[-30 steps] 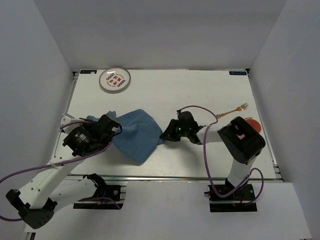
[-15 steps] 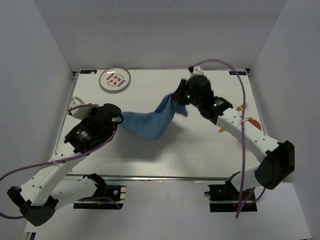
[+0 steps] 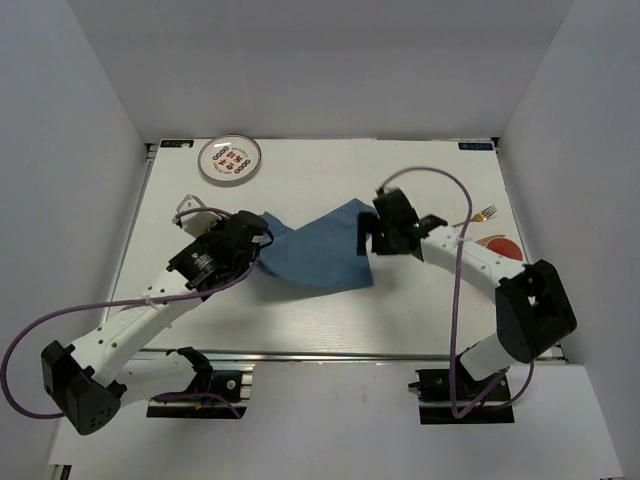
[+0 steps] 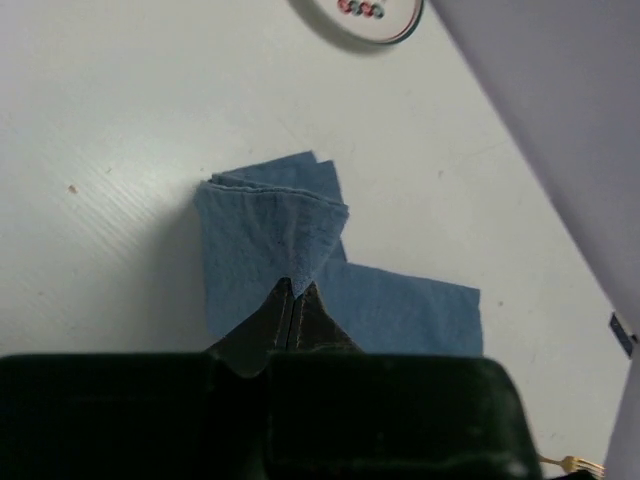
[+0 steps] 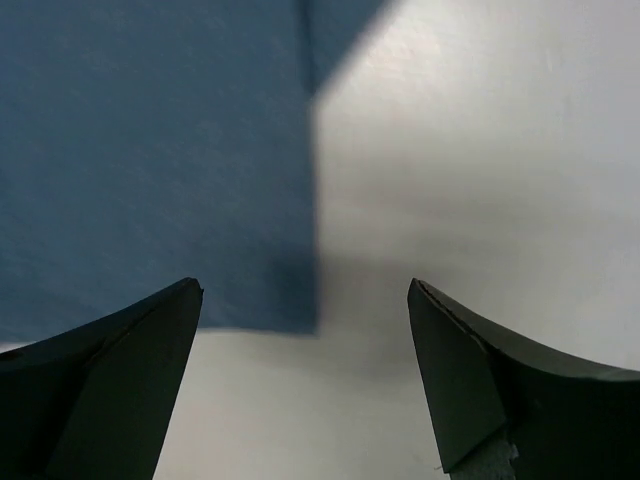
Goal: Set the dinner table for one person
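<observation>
Blue cloth, top view: centre of white surface, partly spread.
Plate, top view: 11 o'clock.
Left tool, left wrist view: clamped on cloth's bunched corner.
Right tool, right wrist view: spread wide, empty, above cloth's edge.

Dinner table: flat, white, rectangular; metal rail near edge.

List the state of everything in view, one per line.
Cloth, mostly spread on the table, bunched at the pinched corner.
Left gripper, shut on the cloth's corner.
Right gripper, open over the cloth's edge, holding nothing.
Plate, flat, clear of the cloth.
Fork, lying flat, untouched.
</observation>
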Available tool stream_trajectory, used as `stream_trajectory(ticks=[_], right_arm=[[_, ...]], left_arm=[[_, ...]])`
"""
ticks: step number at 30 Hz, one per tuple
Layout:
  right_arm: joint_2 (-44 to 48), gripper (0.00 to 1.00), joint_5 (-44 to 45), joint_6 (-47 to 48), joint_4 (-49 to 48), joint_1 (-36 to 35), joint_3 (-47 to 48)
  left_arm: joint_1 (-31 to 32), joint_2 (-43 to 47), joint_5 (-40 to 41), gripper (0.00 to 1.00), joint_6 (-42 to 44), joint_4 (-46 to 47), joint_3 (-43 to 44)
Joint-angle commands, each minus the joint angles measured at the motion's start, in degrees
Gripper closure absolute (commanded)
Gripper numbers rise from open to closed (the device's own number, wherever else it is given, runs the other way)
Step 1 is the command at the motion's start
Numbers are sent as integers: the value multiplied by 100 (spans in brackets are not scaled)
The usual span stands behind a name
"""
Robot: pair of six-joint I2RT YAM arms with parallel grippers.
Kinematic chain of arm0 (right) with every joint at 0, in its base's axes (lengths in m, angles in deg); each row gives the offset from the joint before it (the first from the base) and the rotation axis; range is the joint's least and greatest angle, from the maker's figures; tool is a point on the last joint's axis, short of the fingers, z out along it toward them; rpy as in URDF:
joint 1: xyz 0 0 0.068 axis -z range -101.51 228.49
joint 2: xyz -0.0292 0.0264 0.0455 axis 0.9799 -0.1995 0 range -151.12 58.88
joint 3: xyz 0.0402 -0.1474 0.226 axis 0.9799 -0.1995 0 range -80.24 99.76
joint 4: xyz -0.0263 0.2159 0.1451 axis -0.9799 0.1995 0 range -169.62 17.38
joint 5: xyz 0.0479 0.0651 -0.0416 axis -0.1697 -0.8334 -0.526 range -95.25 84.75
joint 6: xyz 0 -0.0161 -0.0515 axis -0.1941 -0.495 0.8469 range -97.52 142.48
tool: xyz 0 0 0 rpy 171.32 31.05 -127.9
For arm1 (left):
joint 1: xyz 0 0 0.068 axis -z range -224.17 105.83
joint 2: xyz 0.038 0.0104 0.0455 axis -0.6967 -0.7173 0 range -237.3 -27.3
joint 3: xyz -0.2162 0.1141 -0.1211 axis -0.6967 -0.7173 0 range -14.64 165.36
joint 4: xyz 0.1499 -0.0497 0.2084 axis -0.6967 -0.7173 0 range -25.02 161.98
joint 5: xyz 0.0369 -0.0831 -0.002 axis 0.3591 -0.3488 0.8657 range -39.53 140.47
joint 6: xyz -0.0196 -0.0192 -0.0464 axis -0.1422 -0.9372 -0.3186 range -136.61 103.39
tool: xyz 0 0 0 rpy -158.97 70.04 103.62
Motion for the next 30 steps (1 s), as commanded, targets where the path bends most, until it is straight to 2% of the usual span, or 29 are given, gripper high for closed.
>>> stream_trajectory(ticks=[1,6,9,14,19,22,23,25,26,29,30], right_arm=[[846,11,123,-760,-831,130,-942],[1724,11,-350,-1403,-1772,174,-2795],[2042,12,-536,-1738,-2616,183,-3553],[1666,21,-1141,-2037,-3476,157,-3784],[901,29,-1091,-2143,-3707,174,-3574],[593,45,-1029,-2222,-3699,174,-3407],[514,59,-1037,-2257,-3612,174,-3363],[407,68,-1099,-2231,-3611,157,-3327],[407,80,-1073,-2231,-3593,139,-3336],[434,100,-985,-2240,-3497,165,-3301],[434,100,-985,-2222,-3383,174,-3266]], left_arm=[[16,13,-158,100,-238,-70,-187],[16,-75,-238,100,-677,-510,-565],[16,21,-290,100,-792,-563,-802],[16,285,-474,100,-836,-283,-1268],[16,373,-571,100,-837,-203,-1480],[16,321,-571,100,-836,-299,-1462],[16,329,-563,100,-828,-317,-1453],[16,347,-554,100,-828,-352,-1471],[16,373,-528,100,-836,-352,-1480],[16,426,-527,100,-802,-265,-1559],[16,426,-545,100,-793,-203,-1576]])
